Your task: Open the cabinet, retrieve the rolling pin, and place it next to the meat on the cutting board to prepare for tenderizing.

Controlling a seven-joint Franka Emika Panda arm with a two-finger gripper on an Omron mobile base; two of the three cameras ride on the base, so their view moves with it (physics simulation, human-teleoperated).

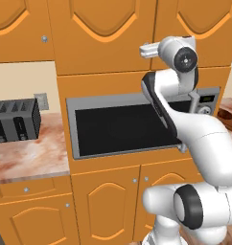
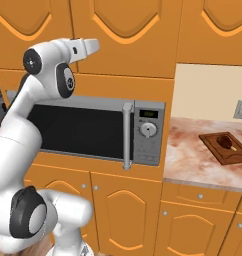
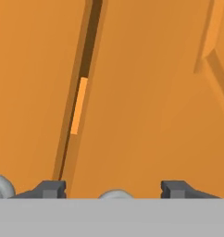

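Note:
The cabinet (image 1: 106, 48) (image 2: 128, 55) hangs above the microwave, and both of its orange doors look shut. My gripper (image 1: 145, 50) (image 2: 93, 46) is raised to the doors' lower edge, close to the seam between them. In the hand view the gripper (image 3: 114, 190) is open, its dark fingertips (image 3: 51, 189) either side of one silver knob (image 3: 116, 194). A second knob (image 3: 0, 187) sits across the seam (image 3: 81, 92). The cutting board (image 2: 218, 150) (image 1: 229, 114) lies on the marble counter to the right, with the meat (image 2: 224, 140) on it. The rolling pin is hidden.
A steel microwave (image 1: 122, 124) (image 2: 93, 130) with a black glass door sits under the cabinet. A dark toaster (image 1: 15, 119) stands on the left counter (image 1: 31, 158). Shorter orange doors (image 2: 123, 215) run below.

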